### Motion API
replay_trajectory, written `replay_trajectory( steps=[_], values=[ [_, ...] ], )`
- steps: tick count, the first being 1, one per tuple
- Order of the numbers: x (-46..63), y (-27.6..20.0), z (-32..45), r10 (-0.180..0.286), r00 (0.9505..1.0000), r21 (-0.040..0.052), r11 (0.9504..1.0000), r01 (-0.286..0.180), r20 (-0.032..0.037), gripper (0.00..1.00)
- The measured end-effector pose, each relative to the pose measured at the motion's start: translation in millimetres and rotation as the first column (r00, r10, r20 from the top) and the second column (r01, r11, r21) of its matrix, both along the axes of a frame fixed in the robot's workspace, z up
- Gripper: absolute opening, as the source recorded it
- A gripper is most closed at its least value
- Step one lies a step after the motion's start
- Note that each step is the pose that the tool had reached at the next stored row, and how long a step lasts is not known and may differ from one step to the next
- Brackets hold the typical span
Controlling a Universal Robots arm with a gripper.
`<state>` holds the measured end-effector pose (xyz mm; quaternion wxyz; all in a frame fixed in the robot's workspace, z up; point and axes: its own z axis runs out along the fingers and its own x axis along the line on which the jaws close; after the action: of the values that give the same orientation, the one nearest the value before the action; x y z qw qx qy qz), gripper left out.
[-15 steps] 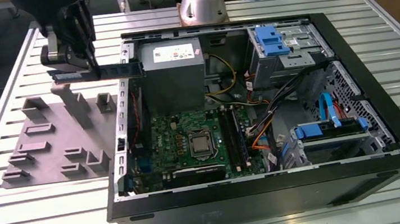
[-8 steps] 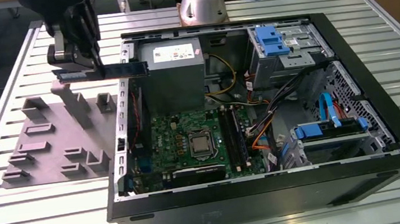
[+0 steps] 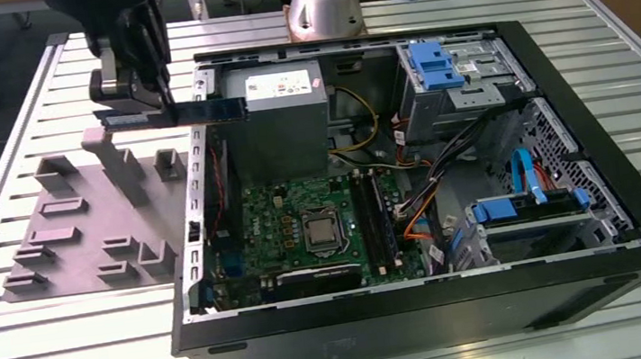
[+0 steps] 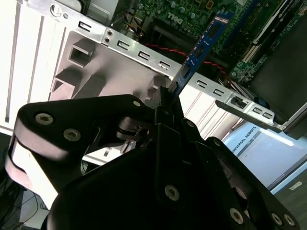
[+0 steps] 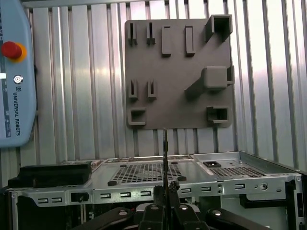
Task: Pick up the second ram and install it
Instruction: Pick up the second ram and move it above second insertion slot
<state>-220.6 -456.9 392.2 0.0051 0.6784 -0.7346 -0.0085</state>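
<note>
In claw, second ram, edge-on in first wrist view

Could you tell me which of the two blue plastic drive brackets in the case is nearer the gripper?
The blue plastic bracket beside the grey power supply; the other bracket sits farther off. The gripper holds the thin blue memory stick.
</note>
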Motion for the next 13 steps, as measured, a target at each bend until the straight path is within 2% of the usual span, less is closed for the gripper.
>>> replay_trajectory(
  steps=[13],
  values=[
    [15.2, 0.0, -0.1, 0.000, 1.0000, 0.0001, 1.0000, 0.000, 0.0001, 0.14]
  ],
)
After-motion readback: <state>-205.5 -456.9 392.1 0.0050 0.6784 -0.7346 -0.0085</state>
